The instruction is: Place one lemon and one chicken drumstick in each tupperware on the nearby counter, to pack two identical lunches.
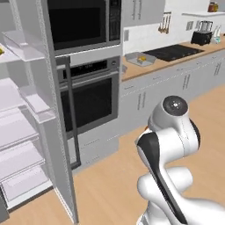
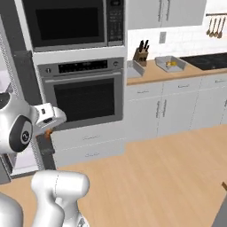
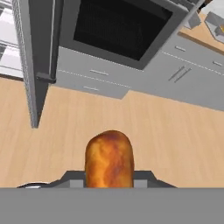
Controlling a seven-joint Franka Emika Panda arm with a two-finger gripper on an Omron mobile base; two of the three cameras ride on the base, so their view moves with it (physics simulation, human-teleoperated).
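Pinching a browned chicken drumstick (image 3: 109, 158), the tool (image 3: 109, 181) has its two dark tips pressed in on either side of the meat in the hand view, with the wooden floor (image 3: 175, 140) below and the wall oven (image 3: 118, 28) and pale drawer fronts beyond. From the right base view the hand (image 2: 48, 116) sits at the left, in front of the oven (image 2: 82, 91), with a small orange-brown patch just under it that is probably the drumstick, though it is too small to be sure. One tupperware (image 2: 170, 64) rests on the wood-toned surface (image 2: 150, 74) near the black cooktop (image 2: 208, 61), with something yellow inside it, likely a lemon. A second grey tray (image 2: 134, 69) stands just beside the knife block (image 2: 141, 54), close to the oven column. From the left base view the same tupperware (image 1: 139, 59) shows its yellow contents, and the open fridge door (image 1: 57, 132) with its pale shelves fills the left side.
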